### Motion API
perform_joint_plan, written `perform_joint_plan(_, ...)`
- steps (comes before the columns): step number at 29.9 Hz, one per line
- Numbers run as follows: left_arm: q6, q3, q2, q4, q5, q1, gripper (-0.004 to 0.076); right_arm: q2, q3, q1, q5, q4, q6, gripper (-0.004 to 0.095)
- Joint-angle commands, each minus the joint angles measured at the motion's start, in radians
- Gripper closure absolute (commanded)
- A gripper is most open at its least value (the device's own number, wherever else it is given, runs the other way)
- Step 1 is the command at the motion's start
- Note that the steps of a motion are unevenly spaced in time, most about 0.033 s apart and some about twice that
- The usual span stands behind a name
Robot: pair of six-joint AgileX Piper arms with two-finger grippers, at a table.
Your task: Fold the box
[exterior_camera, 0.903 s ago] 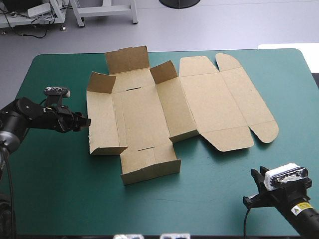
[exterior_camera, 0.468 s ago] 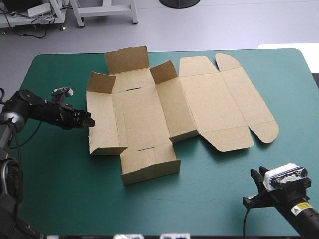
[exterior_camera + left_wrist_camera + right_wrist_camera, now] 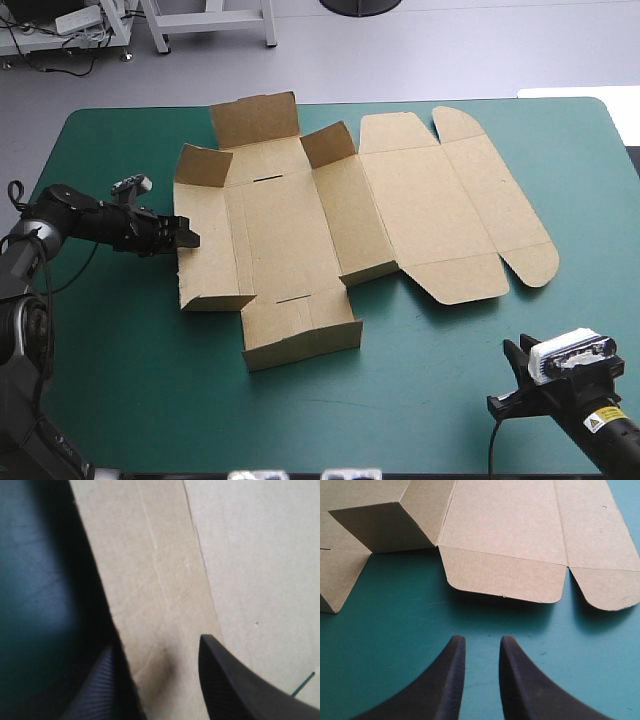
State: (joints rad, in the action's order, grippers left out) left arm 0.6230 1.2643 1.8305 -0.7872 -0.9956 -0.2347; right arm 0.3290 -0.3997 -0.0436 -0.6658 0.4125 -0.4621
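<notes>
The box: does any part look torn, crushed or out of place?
Nothing stands out. The box lies spread open, no tear visible, a few flaps raised; the left gripper is at its left edge.

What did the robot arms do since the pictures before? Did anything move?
The left pincer slid across the teal-green cover toward the box and now reaches the edge of its left panel. It is open and has not taken hold of anything. The box lies just as it did, partly raised and not shifted. The right pincer stayed by the table's near right corner, open.
</notes>
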Motion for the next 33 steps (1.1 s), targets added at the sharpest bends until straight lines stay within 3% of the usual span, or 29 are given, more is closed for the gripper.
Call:
perform_joint_plan(1,0.014,0.028,-0.029,-0.112,-0.006,-0.001,0.0361,0.008,-0.035,-0.004,0.061,0.021,-0.011,0.0675)
perform_joint_plan(10,0.019,0.028,0.026,-0.133,-0.009,0.005,0.0362,0.008,-0.040,-0.004,0.068,0.021,-0.015,0.0675)
perform_joint_plan(18,-0.002,0.028,0.038,-0.128,-0.087,0.070,0.0362,0.008,-0.052,-0.004,0.056,0.021,-0.029,0.0675)
perform_joint_plan(23,-0.023,0.028,0.038,-0.123,-0.067,0.101,0.0376,0.008,-0.052,-0.004,0.054,0.021,-0.029,0.0675)
perform_joint_plan(24,-0.033,0.028,0.036,-0.115,-0.059,0.105,0.0391,0.008,-0.052,-0.004,0.052,0.021,-0.029,0.0675)
perform_joint_plan(31,-0.056,0.028,0.001,-0.015,-0.100,0.111,0.0720,0.008,-0.052,-0.004,0.054,0.021,-0.029,0.0675)
perform_joint_plan(33,-0.045,0.028,-0.013,0.010,-0.109,0.111,0.0727,0.008,-0.052,-0.004,0.058,0.021,-0.029,0.0675)
